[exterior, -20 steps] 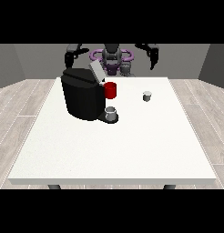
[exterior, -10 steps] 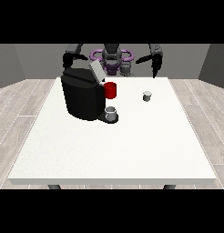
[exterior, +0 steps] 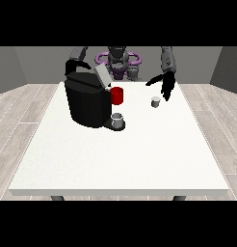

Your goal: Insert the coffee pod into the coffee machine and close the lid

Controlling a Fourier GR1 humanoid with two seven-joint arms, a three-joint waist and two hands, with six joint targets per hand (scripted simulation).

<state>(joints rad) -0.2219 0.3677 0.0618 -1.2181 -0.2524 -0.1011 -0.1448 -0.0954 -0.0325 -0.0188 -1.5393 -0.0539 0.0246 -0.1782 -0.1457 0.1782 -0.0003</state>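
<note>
- White table (exterior: 115, 159): large, its broad near part bare; all items stand on the far half.
- Grey cup (exterior: 118, 120): upright on the coffee machine's base, at the machine's front right corner as viewed.
- Coffee machine (exterior: 86, 101): black, bulky body on the far left part of the table; grey lid (exterior: 102, 76) raised and tilted at the top.
- Red part (exterior: 117, 95): on the machine's side facing the view's right, above the grey cup.
- Coffee pod (exterior: 155, 102): small, pale, upright on the table, well apart from the machine, toward the view's right.
- Hand at the view's right (exterior: 166, 85): black, fingers spread and pointing downward, just above and behind the pod, not touching it.
- Hand at the view's left (exterior: 75, 65): black, behind the machine's top; finger state cannot be told.
</note>
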